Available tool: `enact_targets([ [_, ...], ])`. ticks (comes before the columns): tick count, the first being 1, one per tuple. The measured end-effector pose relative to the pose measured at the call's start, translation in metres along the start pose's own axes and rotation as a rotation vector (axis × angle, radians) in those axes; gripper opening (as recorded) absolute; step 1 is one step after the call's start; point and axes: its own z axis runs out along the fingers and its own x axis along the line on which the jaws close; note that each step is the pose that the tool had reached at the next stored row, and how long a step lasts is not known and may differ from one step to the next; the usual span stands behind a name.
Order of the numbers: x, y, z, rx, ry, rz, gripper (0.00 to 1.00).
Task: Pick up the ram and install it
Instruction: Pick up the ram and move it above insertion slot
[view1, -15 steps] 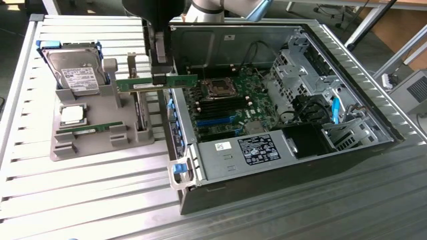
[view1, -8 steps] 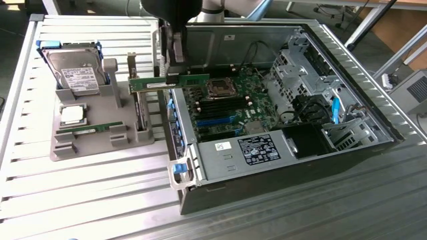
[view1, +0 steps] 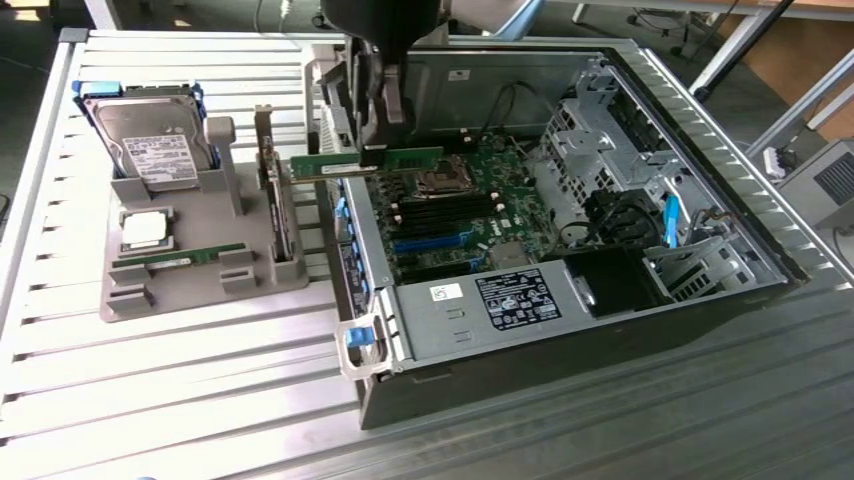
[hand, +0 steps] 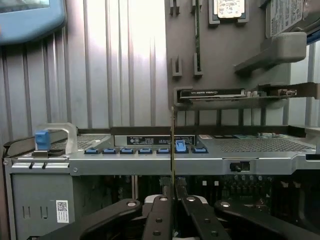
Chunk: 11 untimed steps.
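Your gripper (view1: 372, 152) reaches down from above with its dark metal fingers (hand: 159, 215) pressed onto both flat faces of the ram (view1: 407, 158). That likely keeps the thin green board level and edge-down, in the upper middle of the exterior view, over the motherboard (view1: 447, 215) in the open steel case (view1: 747, 230). Its twin (view1: 180, 262) lies slotted in the matte grey holder (view1: 160, 300) at the exterior view's left.

The tool (hand: 173, 196) pinches the ram (hand: 173, 150) between its 2 black fingers (hand: 161, 210). The stick is seen edge-on as a thin line crossing the rim of the open computer case (hand: 150, 162), which carries a row of blue clips (hand: 145, 150). Beyond, on the slatted table (hand: 115, 60), a grey holder (hand: 220, 45) keeps 1 more green stick (hand: 197, 30), a square processor (hand: 229, 7) and a dark expansion card (hand: 220, 94).
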Motion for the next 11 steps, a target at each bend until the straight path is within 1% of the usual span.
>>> enact_targets([
  [1, 0.000, -0.0028, 0.0001, 0.0000, 0.0000, 0.000, 0.11],
  [2, 0.000, -0.0089, 0.0003, 0.0000, -0.0001, 0.000, 0.11],
  [6, 0.000, -0.0237, 0.0006, -0.0002, 0.0000, 0.000, 0.11],
  [7, 0.000, -0.0328, 0.0009, -0.0002, 0.0000, 0.000, 0.11],
  [10, 0.000, -0.0488, 0.0013, -0.0004, 0.0000, 0.000, 0.11],
  [11, 0.000, -0.0521, 0.0013, -0.0005, -0.0002, 0.000, 0.11],
])
